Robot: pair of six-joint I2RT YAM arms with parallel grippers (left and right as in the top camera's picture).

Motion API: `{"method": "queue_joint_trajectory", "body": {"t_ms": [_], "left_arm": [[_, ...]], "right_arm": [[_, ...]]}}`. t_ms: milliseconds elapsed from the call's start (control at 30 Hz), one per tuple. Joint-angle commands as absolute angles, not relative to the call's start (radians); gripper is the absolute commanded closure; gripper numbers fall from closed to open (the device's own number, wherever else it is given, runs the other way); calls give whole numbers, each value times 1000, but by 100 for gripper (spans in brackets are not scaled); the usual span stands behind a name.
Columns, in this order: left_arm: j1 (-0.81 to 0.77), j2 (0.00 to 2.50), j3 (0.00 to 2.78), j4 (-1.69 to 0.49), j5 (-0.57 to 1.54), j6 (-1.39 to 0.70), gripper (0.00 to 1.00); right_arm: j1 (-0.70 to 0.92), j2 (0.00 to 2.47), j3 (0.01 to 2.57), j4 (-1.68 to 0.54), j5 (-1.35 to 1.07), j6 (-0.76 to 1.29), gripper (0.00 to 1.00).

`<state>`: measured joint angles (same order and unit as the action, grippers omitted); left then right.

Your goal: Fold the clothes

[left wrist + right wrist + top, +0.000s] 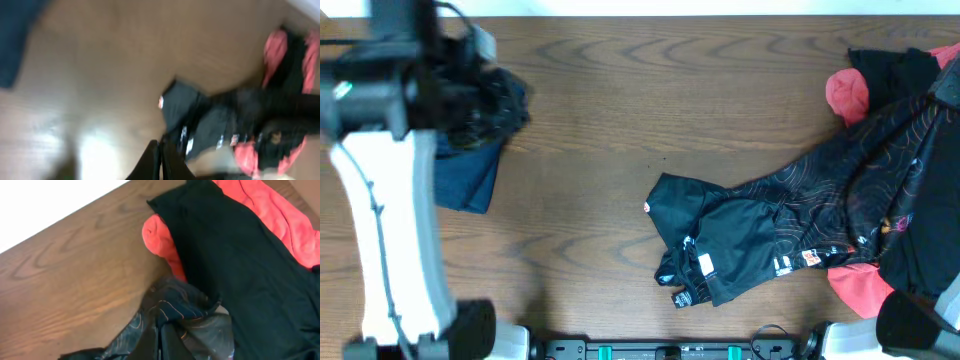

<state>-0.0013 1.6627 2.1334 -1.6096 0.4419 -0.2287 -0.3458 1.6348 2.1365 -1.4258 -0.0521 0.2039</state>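
A black jersey (740,235) with thin orange contour lines lies stretched from the table's middle toward the heap of clothes at the right. My right gripper (162,342) is shut on a bunched fold of this jersey (175,305), next to a coral-red piece (160,235) and a plain black garment (240,255). My left gripper (495,105) hangs at the far left over a navy garment (465,175). Its fingers (152,162) are pressed together with nothing between them, and the left wrist view is blurred.
The heap at the right edge holds a coral-red lump (848,95), another coral piece (860,288) near the front, and dark garments (895,70). Bare wooden table (620,90) lies between the navy garment and the jersey.
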Motion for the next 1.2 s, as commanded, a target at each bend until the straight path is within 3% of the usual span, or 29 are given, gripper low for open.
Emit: {"method": "queue_joint_trajectory", "body": {"t_ms": [0,200,300,633,933,1167], "left_arm": [[-86,1710,2148,-1683,491,-136,94],[-287,1776,2106,-1656,486,-120,92],[-376,1791,2035,-1610,486,-141,78],[-583,1791,1633,-1325,487,-212,45],[-711,1791,1338,-877,487,-367,44],[-751,1791,1278,-771,487,-425,40]], "right_arm": [[-350,1617,2146,-1433,-22,185,99],[-350,1617,2146,-1456,-22,185,99],[-350,1617,2146,-1460,-22,184,99],[-350,1617,2146,-1467,-23,175,91],[-350,1617,2146,-1472,-23,175,92],[-350,1617,2146,-1477,-23,175,91]]}}
